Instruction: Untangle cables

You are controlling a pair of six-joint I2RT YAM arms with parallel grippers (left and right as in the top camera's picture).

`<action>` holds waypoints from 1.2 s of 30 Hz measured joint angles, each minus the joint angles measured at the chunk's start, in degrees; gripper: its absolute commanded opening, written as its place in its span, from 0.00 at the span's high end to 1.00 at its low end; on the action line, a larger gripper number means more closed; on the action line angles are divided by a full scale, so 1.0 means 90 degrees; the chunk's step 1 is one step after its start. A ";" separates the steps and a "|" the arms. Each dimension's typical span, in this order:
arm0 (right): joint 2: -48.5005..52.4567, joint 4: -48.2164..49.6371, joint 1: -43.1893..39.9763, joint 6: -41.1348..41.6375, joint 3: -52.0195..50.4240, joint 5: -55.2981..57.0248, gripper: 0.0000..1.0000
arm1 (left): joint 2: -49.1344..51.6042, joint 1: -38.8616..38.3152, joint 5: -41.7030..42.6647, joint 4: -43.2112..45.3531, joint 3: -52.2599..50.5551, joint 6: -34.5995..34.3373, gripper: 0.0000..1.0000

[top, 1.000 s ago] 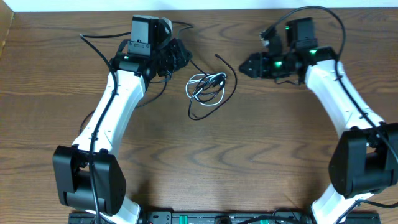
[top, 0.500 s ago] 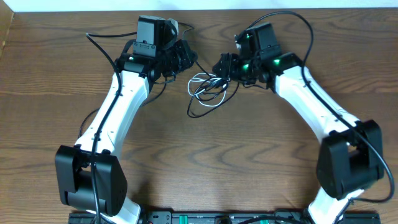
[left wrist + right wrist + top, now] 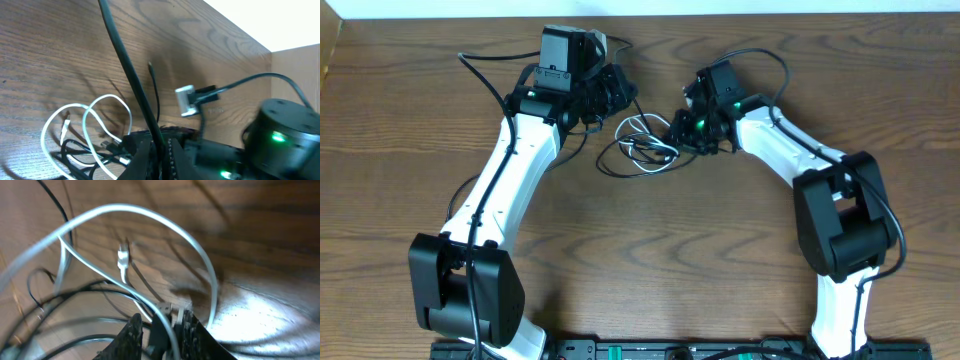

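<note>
The cables lie tangled on the wooden table between my two grippers. White cable forms small loops, and black cable loops out below them. My left gripper sits at the tangle's upper left. In the left wrist view the left gripper is shut on a black cable that runs up and away, with white loops to its left. My right gripper is at the tangle's right edge. In the right wrist view the right gripper is still part open at a black plug, and the white cable arcs over it.
The right arm's body with its green light fills the lower right of the left wrist view, with a silver connector beside it. Thicker black arm cables trail behind the left arm. The table's back edge is close.
The right arm swung left from the table's right side to the tangle and its jaws narrowed. The tangle shifted slightly left. The left arm barely moved.
</note>
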 measured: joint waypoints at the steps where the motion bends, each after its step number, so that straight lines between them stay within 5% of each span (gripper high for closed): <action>1: 0.0032 -0.0002 0.0000 -0.0141 0.0000 -0.0049 0.69 | 0.0000 0.0000 0.0000 -0.0002 0.0000 0.0000 0.93; 15: -0.0447 -0.0930 -0.0806 -0.3072 0.0000 -0.1965 0.51 | 0.0000 0.0000 -0.0010 -0.0104 0.0000 0.0000 0.93; 21: -0.0697 -0.1319 -0.0811 -0.4180 0.0005 -0.2433 0.51 | 0.0000 0.0000 -0.0022 -0.0214 0.0000 0.0000 0.93; 26: -0.0697 -0.1353 -0.0583 -0.4658 0.0005 -0.2497 0.65 | 0.0000 -0.0007 -0.0022 -0.0236 0.0000 0.0000 0.93; 31: -0.0697 -0.1229 -0.0211 -0.4840 0.0005 -0.2220 0.98 | 0.0000 -0.0007 -0.0022 -0.0243 0.0000 0.0000 0.93; 36: -0.0697 -0.1105 -0.0092 -0.4677 0.0007 -0.1821 0.99 | 0.0000 -0.0024 -0.0022 -0.0260 0.0000 0.0000 0.92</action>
